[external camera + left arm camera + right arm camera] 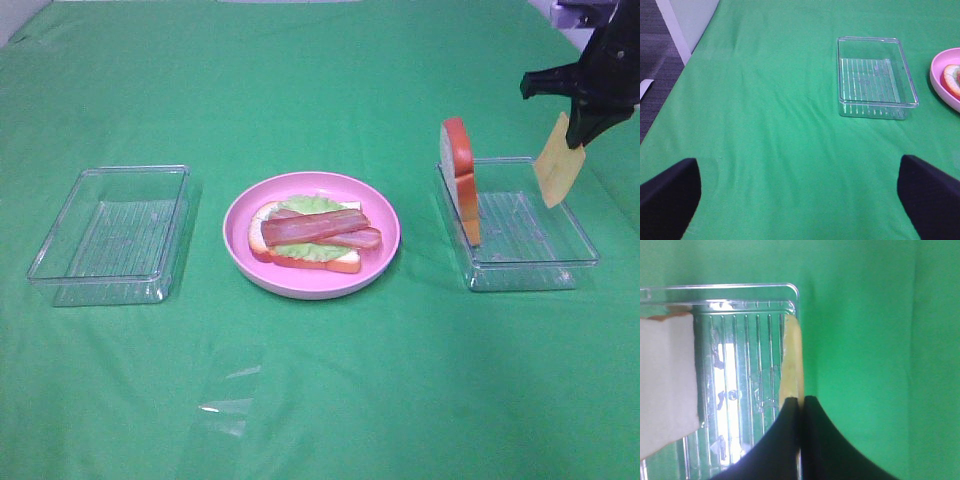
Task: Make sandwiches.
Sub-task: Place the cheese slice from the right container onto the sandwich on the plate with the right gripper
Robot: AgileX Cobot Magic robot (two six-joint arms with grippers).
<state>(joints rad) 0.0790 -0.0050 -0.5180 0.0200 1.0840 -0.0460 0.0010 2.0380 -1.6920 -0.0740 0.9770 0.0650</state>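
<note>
Green cloth covers the desk nearest the exterior camera, bare apart from a faint glossy patch that cannot be identified. Behind it, the pink plate carries the part-built sandwich: 1 bread base, a lettuce leaf and 2 bacon strips on top. The step in hand is the cheese layer. The right pincer is clenched on 1 edge of the cheese square, which hangs on edge over the far right part of the right tray and appears clear of its floor. The next move calls for a carry across to the plate, a wrist turn so that the square lies flat, and a release squarely over the bacon. 1 obstruction applies: the other bread slice stands on edge against the plate-side wall of that tray, directly between cheese and plate, so the path should pass above it. That slice is judged to be the last layer. The left pincer is released, jaws spread wide with nothing between, over bare cloth near the empty left tray, well apart from the work.
</note>
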